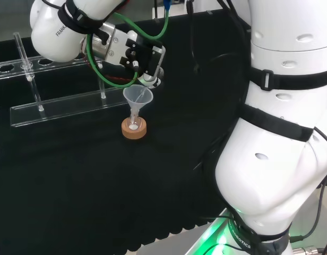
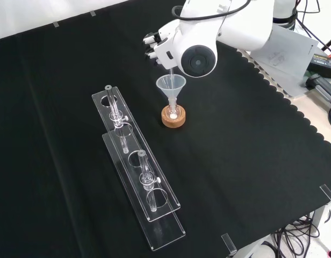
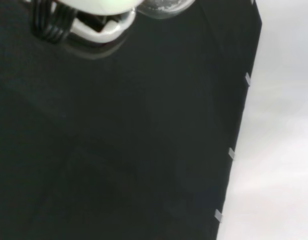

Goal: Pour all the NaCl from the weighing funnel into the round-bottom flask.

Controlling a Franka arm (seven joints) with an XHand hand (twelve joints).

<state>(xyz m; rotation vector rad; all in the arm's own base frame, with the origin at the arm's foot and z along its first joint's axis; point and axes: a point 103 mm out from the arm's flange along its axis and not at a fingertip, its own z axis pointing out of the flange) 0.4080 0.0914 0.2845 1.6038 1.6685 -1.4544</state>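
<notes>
A small clear round-bottom flask (image 1: 134, 125) (image 2: 172, 113) sits in a cork ring (image 1: 134, 131) (image 2: 173, 120), with white grains at its bottom. A translucent plastic funnel (image 1: 138, 98) (image 2: 171, 85) stands in its neck. The hand (image 1: 144, 57) (image 2: 156, 45) hovers just above the funnel's rim, fingers curled round a clear weighing funnel (image 1: 150, 81) (image 3: 164, 5), which is tilted down toward the plastic funnel. In the wrist view the weighing funnel holds some white grains beside blurred white fingers (image 3: 96, 27).
A long clear acrylic rack (image 1: 62, 109) (image 2: 138, 177) with upright glass tubes (image 2: 116, 115) stands left of the flask in both views. The cloth's scalloped edge (image 2: 294, 115) and papers (image 2: 289, 51) lie at the front view's right.
</notes>
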